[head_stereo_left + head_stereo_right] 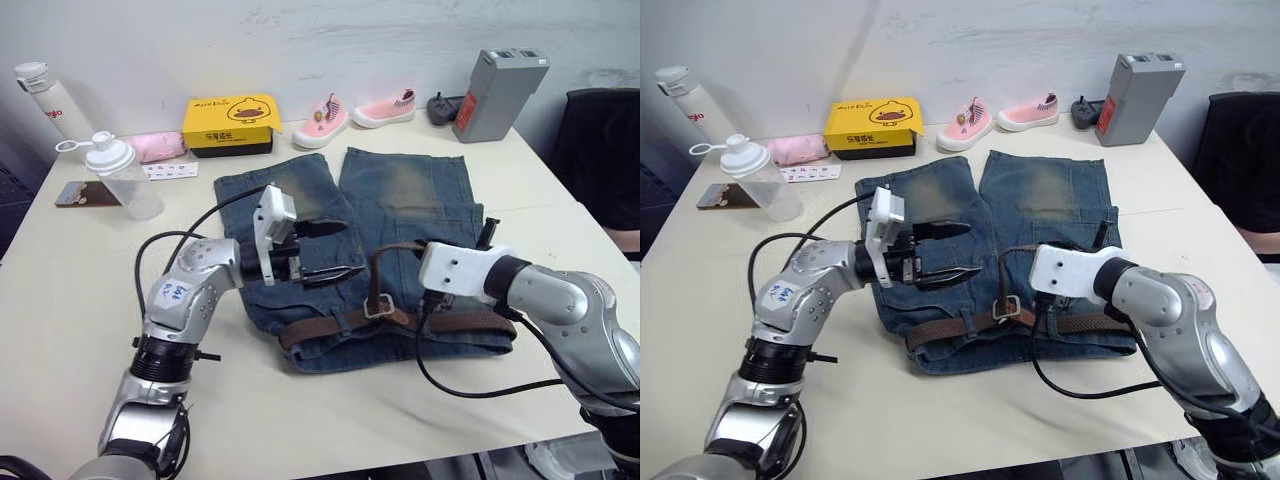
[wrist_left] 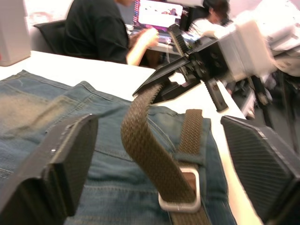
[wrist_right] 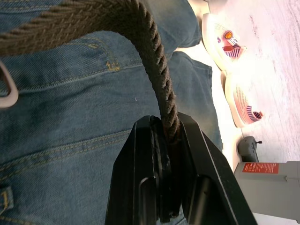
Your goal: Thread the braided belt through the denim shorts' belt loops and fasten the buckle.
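Two grippers over shorts [image 1: 400,215] on table [image 1: 70,290]: left gripper [image 1: 335,250] spread wide, holding nothing. Right gripper [image 3: 171,136] pinching belt [image 1: 330,325] end, arched up past buckle [image 1: 378,306]; rest lies along waistband.

Even bright overhead light, soft shadows under denim shorts [image 1: 380,250] on counter [image 1: 90,290]. Left wrist view: background behind shorts overexposed, right end effector [image 2: 187,70] motion-blurred. Right wrist view: sharp.
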Controlling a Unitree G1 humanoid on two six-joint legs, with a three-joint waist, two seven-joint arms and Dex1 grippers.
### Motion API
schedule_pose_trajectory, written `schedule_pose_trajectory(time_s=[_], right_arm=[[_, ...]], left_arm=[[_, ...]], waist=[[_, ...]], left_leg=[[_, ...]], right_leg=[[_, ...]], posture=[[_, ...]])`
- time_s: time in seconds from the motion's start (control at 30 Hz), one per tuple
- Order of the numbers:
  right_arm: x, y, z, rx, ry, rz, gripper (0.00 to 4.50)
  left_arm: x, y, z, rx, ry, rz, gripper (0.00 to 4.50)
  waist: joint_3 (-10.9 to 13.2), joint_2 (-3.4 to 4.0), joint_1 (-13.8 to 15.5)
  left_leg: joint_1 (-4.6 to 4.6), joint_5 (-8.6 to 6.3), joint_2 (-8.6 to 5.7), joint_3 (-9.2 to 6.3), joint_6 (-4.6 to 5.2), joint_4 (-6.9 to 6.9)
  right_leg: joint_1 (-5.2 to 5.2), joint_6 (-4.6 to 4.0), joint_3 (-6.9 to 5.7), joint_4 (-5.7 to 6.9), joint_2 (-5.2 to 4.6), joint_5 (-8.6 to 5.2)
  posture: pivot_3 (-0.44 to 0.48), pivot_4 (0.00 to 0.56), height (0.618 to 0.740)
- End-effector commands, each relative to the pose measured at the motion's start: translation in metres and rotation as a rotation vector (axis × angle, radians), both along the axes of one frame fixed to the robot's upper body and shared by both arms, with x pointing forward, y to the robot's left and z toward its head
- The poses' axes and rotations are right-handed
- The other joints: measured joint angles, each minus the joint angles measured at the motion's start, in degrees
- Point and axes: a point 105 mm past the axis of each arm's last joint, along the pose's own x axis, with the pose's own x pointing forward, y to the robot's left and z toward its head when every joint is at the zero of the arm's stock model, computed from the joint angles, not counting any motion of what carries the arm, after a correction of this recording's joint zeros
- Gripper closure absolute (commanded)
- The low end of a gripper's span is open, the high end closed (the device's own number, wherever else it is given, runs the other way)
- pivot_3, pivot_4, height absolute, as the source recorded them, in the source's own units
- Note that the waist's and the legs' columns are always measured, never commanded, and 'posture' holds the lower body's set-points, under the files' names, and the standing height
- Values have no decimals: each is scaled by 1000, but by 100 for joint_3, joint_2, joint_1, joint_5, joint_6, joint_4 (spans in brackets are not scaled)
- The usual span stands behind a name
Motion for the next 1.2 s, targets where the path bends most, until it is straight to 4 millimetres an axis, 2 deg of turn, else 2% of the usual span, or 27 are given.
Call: schedule_pose_trajectory(time_s=[0.03, 0.17, 0.27, 0.53, 0.73, 0.9, 0.97, 1.03, 1.1, 1.2], right_arm=[[-4, 10, 12, 8, -53, 33, 4500], [-6, 13, 13, 29, -51, 39, 4500], [-7, 16, 14, 40, -50, 44, 4500], [-9, 14, 15, 48, -44, 30, 4500], [-8, 14, 14, 73, -36, 12, 4500], [-5, 9, 20, 213, -9, -50, 2151], [-5, -4, 0, 148, 74, -116, 1333], [-6, -7, -8, 154, 115, -144, 1333], [-9, 1, -8, 208, 138, -126, 1333], [-12, 10, -8, 291, 175, -112, 2196]], left_arm=[[7, -21, 4, -3, -85, 58, 19], [11, -34, -4, 22, -137, 88, 19], [16, -34, -9, 22, -140, 128, 756], [12, -30, -16, 29, -130, 130, 4369], [7, -31, -13, -5, -118, 129, 4369], [4, -33, -8, -55, -88, 126, 4431], [0, -32, -7, -75, -74, 107, 4431], [-3, -32, -5, -92, -61, 93, 4431], [-4, -32, -4, -106, -50, 87, 4431], [-6, -32, -2, -112, -48, 79, 4431]], waist=[[1, -2, 0], [1, -2, -11], [1, -2, -7], [0, 0, -7], [0, 1, -6], [-1, 1, -2], [-2, 4, 6], [-2, 3, 5], [-2, 2, -8], [-2, 4, -16]], left_leg=[[0, 0, 0, 0, 0, 0], [1, 1, 2, 2, 0, -1], [1, 1, 2, 3, 0, 0], [0, 1, 3, 1, 1, 0], [0, 1, 3, 1, 1, 0], [0, 1, 3, 0, 1, 2], [-2, 1, 3, -1, 1, 2], [-1, 1, 1, -1, 2, 1], [-1, 0, 2, -1, 2, 1], [0, 1, 6, -2, 0, -1]], right_leg=[[0, 0, 0, 0, 0, 0], [0, 0, 2, -1, 4, 0], [0, 0, 3, -1, 4, 0], [-1, 0, 0, -2, 3, 0], [-1, 0, 0, -1, 3, 0], [-1, 0, 0, 0, 2, 0], [-1, 0, 0, -1, 2, 0], [1, 0, -1, -3, 0, 0], [2, 0, -1, -3, 1, 0], [-1, -1, -1, 0, 5, 0]], posture=[[0, 150, 739], [0, 150, 739], [0, 150, 739], [0, 150, 739], [0, 150, 739], [0, 150, 739], [0, 150, 739], [0, 150, 739], [0, 150, 739], [0, 150, 739]])
